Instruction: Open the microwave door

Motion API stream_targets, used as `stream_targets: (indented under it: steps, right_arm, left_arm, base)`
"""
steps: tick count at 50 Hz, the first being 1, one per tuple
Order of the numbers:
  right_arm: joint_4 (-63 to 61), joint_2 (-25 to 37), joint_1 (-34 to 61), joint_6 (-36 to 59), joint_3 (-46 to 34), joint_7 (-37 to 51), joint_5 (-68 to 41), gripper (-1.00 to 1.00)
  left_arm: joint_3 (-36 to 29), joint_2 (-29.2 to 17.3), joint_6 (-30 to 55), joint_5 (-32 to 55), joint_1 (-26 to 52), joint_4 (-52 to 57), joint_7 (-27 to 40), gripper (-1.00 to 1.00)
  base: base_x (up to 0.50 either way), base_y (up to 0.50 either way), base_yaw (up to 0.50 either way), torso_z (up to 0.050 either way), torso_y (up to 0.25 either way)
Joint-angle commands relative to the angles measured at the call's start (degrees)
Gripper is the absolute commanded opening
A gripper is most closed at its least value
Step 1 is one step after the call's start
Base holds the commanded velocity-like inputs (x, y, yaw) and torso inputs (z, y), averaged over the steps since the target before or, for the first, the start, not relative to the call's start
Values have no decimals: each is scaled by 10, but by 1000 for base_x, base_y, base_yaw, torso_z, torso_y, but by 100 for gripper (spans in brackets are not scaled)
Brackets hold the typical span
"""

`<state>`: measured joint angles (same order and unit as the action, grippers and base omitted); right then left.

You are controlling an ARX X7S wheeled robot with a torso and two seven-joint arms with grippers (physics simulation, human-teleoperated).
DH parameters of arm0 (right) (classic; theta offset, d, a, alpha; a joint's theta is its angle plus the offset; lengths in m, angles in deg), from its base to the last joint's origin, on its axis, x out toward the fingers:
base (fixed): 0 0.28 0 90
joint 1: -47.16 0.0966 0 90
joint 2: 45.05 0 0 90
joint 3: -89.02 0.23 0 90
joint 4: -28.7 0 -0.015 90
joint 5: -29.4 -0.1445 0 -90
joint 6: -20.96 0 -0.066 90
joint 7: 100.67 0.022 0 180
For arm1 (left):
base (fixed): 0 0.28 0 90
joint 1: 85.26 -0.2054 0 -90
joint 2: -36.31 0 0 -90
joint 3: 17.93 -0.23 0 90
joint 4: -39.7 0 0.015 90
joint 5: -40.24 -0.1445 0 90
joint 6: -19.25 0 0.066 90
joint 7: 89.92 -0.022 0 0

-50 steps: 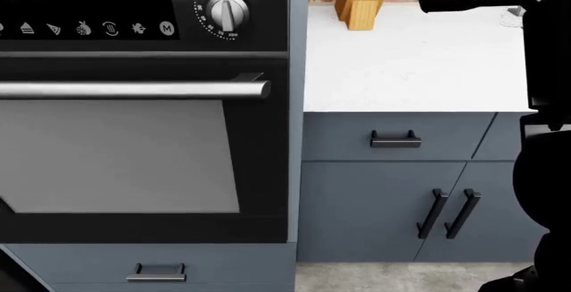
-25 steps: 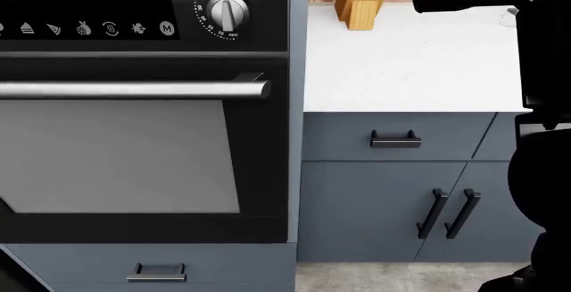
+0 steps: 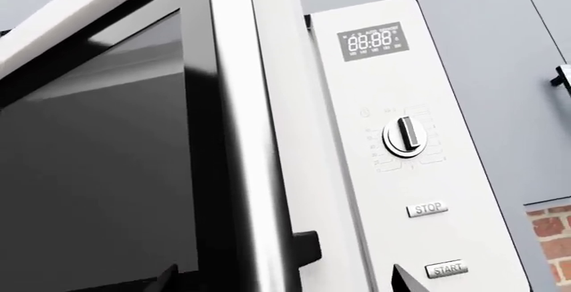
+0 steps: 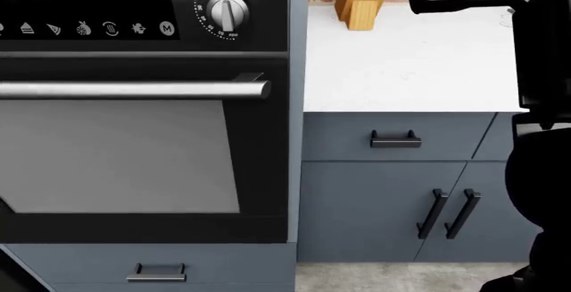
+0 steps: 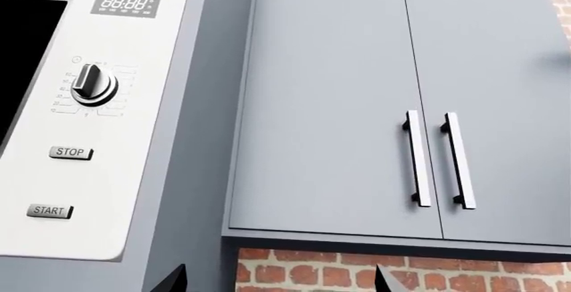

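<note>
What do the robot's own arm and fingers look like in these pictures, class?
In the head view the right arm is glossy black, built of chunky rounded segments. Each wrist view shows only dark, pointed fingers at the frame's edge. No cables or markings are visible.

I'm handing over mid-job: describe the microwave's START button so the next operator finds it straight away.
Find the microwave's white control panel, the strip beside its dark door window. Below the digital display sits a round dial, and under that two small labelled buttons. START is the one farther from the dial, beyond STOP, near the panel's end.
</note>
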<state>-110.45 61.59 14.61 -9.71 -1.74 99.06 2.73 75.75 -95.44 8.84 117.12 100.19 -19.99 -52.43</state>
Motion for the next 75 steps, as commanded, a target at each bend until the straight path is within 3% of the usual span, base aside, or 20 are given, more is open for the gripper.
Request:
stream_targets:
  steps: [1, 17, 42, 56, 65, 75]
  right_arm:
    - [1, 1, -5, -6, -1, 3, -2, 100]
    - [-2, 4, -13, -9, 1, 7, -8, 100]
    - [-2, 3, -13, -10, -2, 15, -18, 100]
    - [-1, 7, -15, -13, -4, 18, -21, 100]
    - [0, 11, -21, -20, -5, 19, -21, 100]
    - [1, 15, -26, -25, -6, 21, -21, 100]
  left_arm:
    - [47, -15, 12, 97, -48, 29, 65, 100]
    - [117, -47, -12, 203, -193, 78, 145, 100]
    - [199, -86, -51, 301, -331, 137, 215, 100]
    - [219, -16, -18, 162, -386, 149, 115, 100]
    - [173, 22, -40, 3, -412, 149, 8, 100]
    - [111, 34, -89, -102, -423, 130, -53, 100]
  base:
    - [0, 0, 0, 0, 0]
    - [0, 0, 0, 0, 0]
    - [0, 0, 0, 0, 0]
    - [0, 0, 0, 0, 0]
    - [0, 0, 0, 0, 0]
    - [0, 0, 0, 0, 0]
